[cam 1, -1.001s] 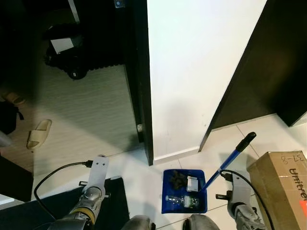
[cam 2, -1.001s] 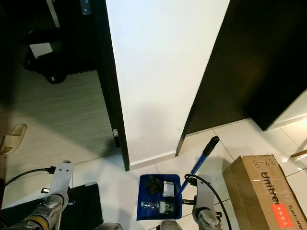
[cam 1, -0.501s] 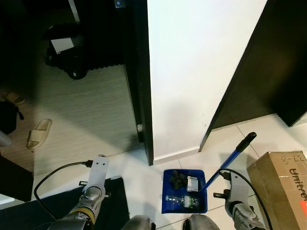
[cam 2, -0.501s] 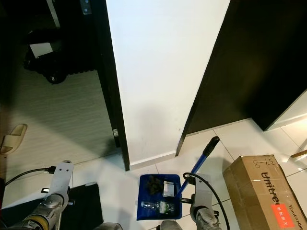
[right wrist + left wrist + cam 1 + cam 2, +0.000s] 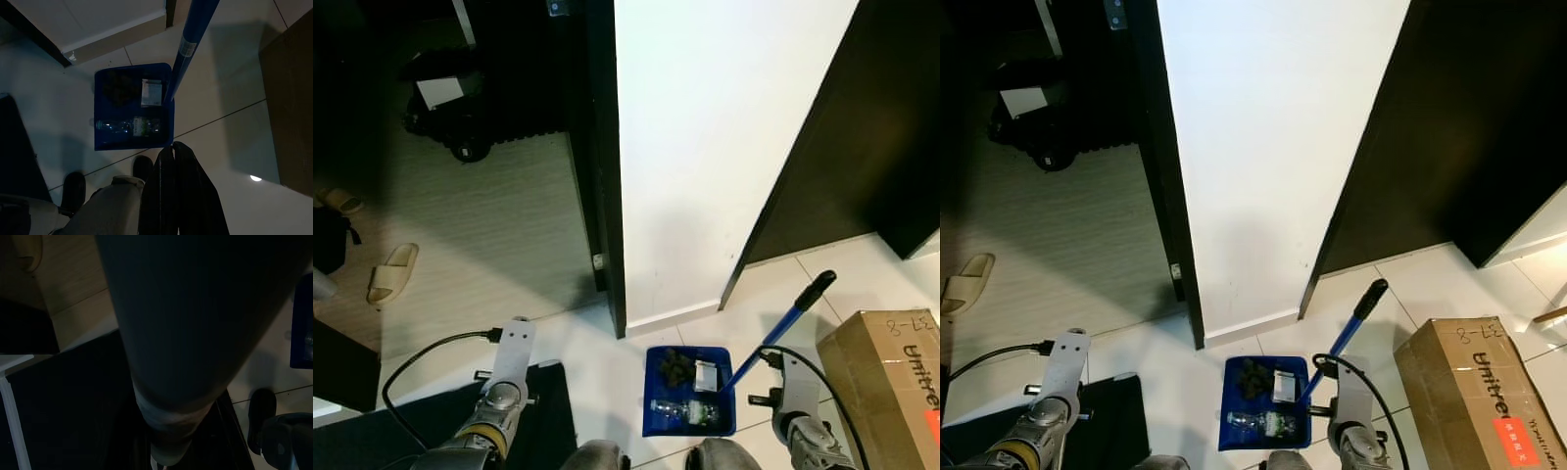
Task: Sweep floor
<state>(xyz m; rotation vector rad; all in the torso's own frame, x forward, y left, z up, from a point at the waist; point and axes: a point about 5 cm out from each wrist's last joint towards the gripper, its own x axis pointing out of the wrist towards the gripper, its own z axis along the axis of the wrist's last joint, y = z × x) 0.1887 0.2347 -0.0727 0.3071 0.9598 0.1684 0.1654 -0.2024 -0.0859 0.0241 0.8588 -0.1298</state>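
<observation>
A blue dustpan (image 5: 658,401) lies on the white tiles in front of my feet, holding a black clump (image 5: 676,365), a white packet (image 5: 706,375) and a clear plastic bottle (image 5: 685,411). Its blue handle (image 5: 773,336) with a black grip slants up to the right. My right arm (image 5: 800,406) hangs just right of the handle. In the right wrist view my right gripper (image 5: 172,148) is shut with nothing in it, its tips just short of the dustpan (image 5: 105,139) and apart from the handle (image 5: 191,39). My left arm (image 5: 506,387) holds a thick dark pole at the left.
A white wall end (image 5: 705,147) stands ahead between a dark door frame (image 5: 595,147) and a dark door (image 5: 871,127). A cardboard box (image 5: 891,382) sits at the right. A black mat (image 5: 548,411) lies at my left foot; a slipper (image 5: 391,272) rests on the wood floor.
My right arm has not visibly moved. The dustpan and my left arm have stayed where they were.
</observation>
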